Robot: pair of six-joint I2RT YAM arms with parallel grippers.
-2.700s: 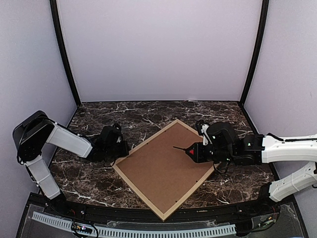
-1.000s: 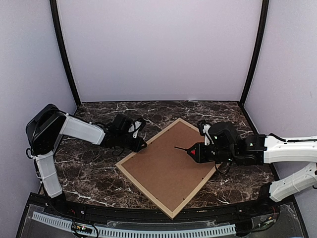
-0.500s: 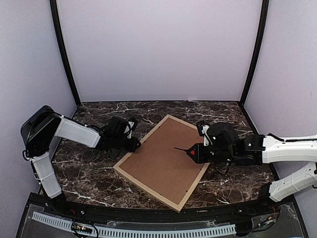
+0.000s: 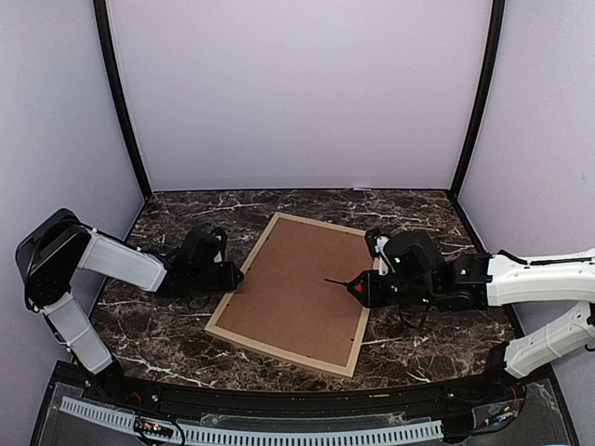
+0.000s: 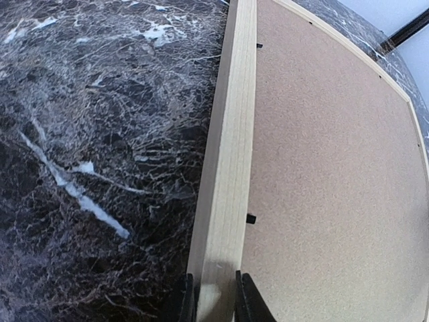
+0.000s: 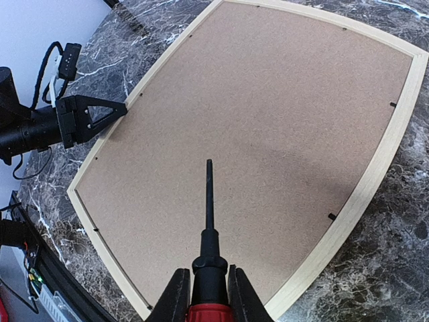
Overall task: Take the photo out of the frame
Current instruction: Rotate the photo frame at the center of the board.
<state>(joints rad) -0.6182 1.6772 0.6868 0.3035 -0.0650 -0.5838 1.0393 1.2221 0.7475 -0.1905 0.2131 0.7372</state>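
The frame [image 4: 279,351] lies face down on the marble table, its thin light wood moulding around a plain brown backing board [image 4: 297,288]. The photo is hidden beneath that board. My left gripper [image 4: 234,276] is shut on the frame's left rail [image 5: 231,154], one finger on each side [image 5: 214,295]. My right gripper [image 4: 374,286] is shut on a red-handled screwdriver [image 6: 209,221]. Its black shaft hovers over the middle of the backing board [image 6: 255,114]. The left gripper [image 6: 110,111] also shows at the frame's far rail in the right wrist view.
Small black retaining tabs [image 5: 250,219] [image 6: 332,216] sit along the inner edge of the moulding. Dark marble table [image 4: 167,334] surrounds the frame, and purple walls with black corner posts [image 4: 121,102] close in the back and sides.
The frame has swung counterclockwise from a diamond position to nearly square with the table. My left gripper drew back left while shut on its rail. The right gripper with the screwdriver barely moved.
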